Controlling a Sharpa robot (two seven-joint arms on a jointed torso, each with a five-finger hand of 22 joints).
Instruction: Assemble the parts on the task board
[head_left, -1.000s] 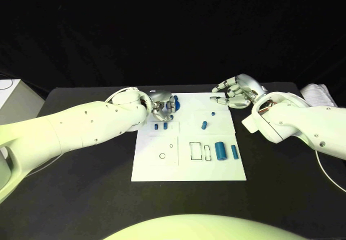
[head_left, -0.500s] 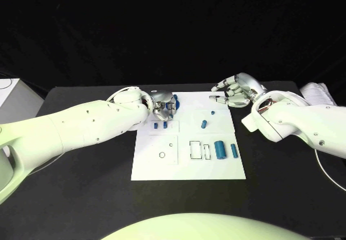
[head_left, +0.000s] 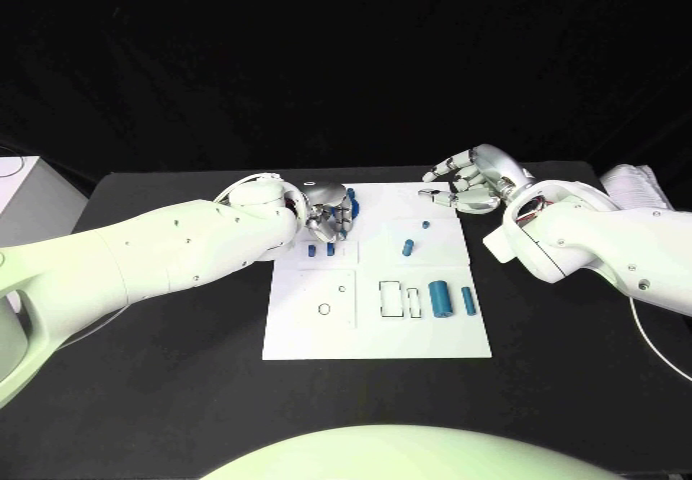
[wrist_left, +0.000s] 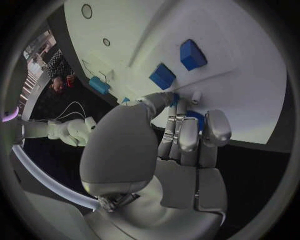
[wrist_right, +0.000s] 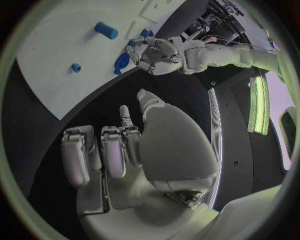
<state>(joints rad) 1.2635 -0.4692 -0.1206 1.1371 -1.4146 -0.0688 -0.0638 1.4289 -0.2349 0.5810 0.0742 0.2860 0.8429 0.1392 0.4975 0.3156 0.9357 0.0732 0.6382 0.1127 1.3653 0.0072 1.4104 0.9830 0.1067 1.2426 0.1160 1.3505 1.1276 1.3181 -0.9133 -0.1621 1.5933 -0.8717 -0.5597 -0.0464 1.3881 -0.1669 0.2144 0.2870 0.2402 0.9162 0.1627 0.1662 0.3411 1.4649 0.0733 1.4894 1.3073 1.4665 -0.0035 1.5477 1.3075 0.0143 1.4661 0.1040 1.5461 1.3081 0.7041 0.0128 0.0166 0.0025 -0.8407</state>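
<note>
Nowhere legible writing on the task board (head_left: 375, 330) or parts (head_left: 438, 299).

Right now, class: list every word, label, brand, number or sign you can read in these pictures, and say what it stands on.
None can be read.
The task board bears only black outlines of slots and circles, no letters or numbers.
The blue parts, the left hand and the right hand carry no legible marking.
</note>
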